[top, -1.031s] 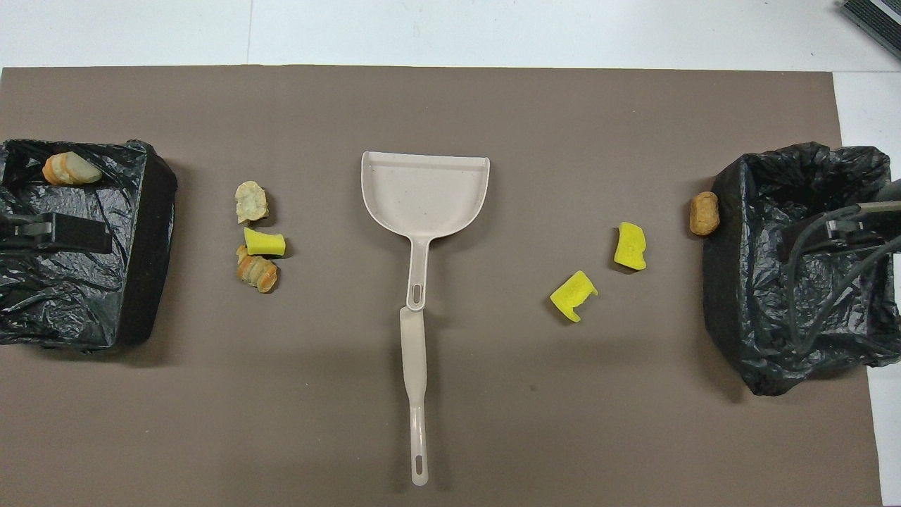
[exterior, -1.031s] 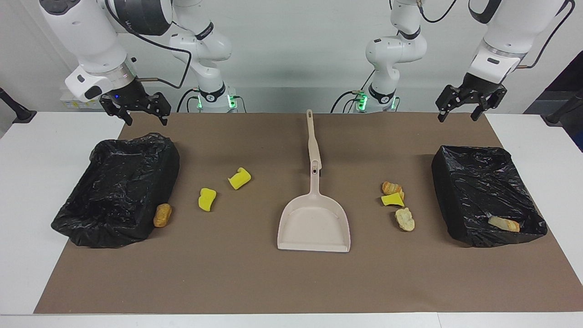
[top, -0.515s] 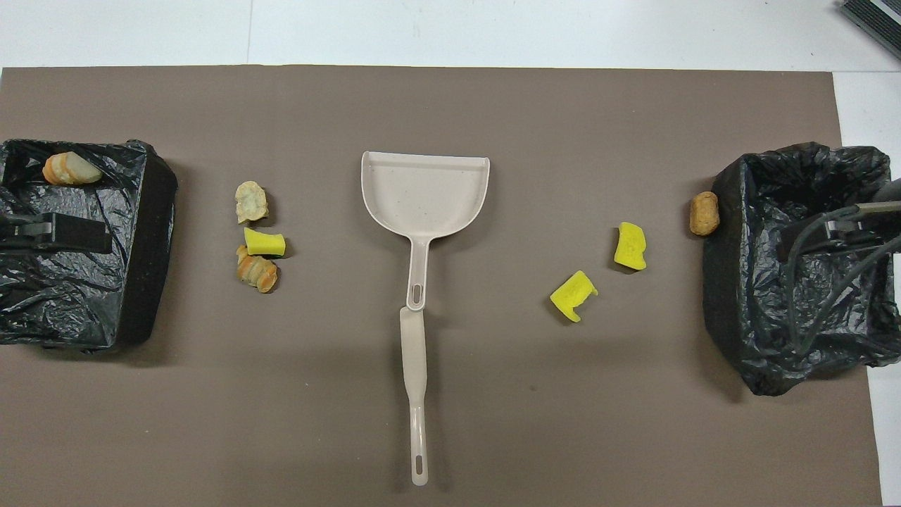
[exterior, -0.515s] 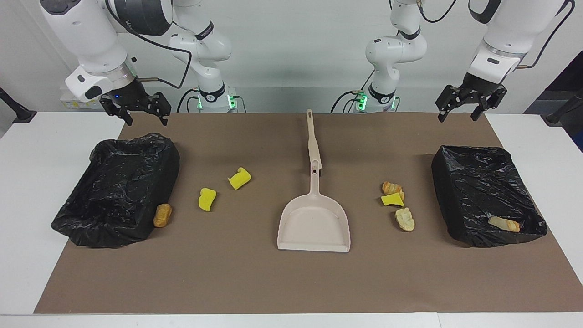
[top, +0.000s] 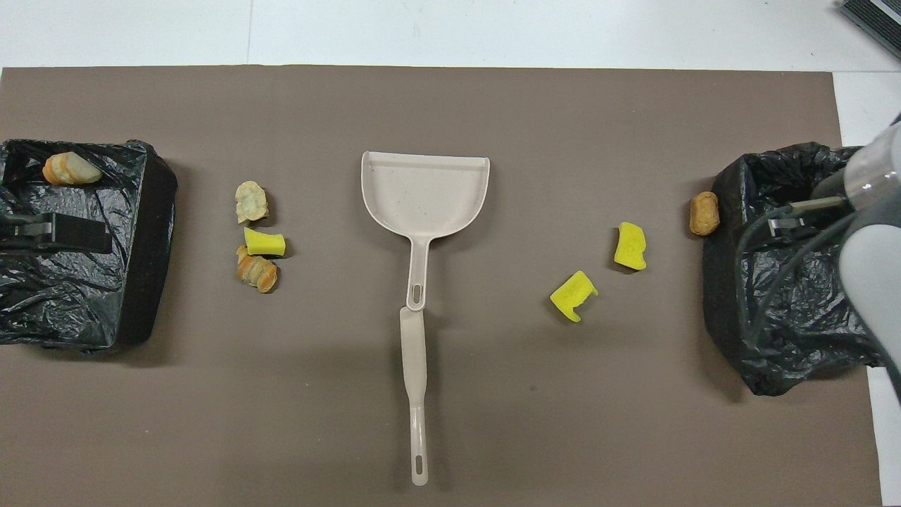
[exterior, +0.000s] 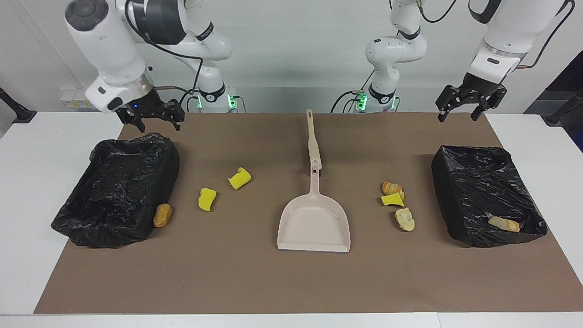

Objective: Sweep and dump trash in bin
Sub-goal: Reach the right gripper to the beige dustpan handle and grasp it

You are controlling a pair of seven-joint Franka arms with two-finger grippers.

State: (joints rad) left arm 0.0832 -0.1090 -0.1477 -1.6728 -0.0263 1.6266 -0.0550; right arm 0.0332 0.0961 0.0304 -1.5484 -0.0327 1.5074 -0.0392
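Observation:
Trash lies loose on the brown mat. Two yellow sponge chunks [exterior: 239,178] [exterior: 207,199] sit toward the right arm's end, and a brown bread lump [exterior: 162,215] rests against the black-lined bin [exterior: 166,168] there. Toward the left arm's end a bread lump [exterior: 391,187], a yellow chunk [exterior: 392,199] and a pale lump [exterior: 405,219] cluster beside the other bin [exterior: 448,191], which holds one bread piece [exterior: 503,224]. My right gripper [exterior: 159,126] hangs open over the near rim of its bin. My left gripper [exterior: 457,117] waits open high above its own bin.
A beige dustpan [top: 424,190] lies flat mid-mat with its mouth pointing away from the robots. A beige brush handle [top: 415,380] lies in line with its handle, nearer the robots. White tabletop [exterior: 27,182] borders the mat.
My right gripper has shifted toward the middle of the table and a little lower, still open. The left arm, the trash, the dustpan and the bins have not moved.

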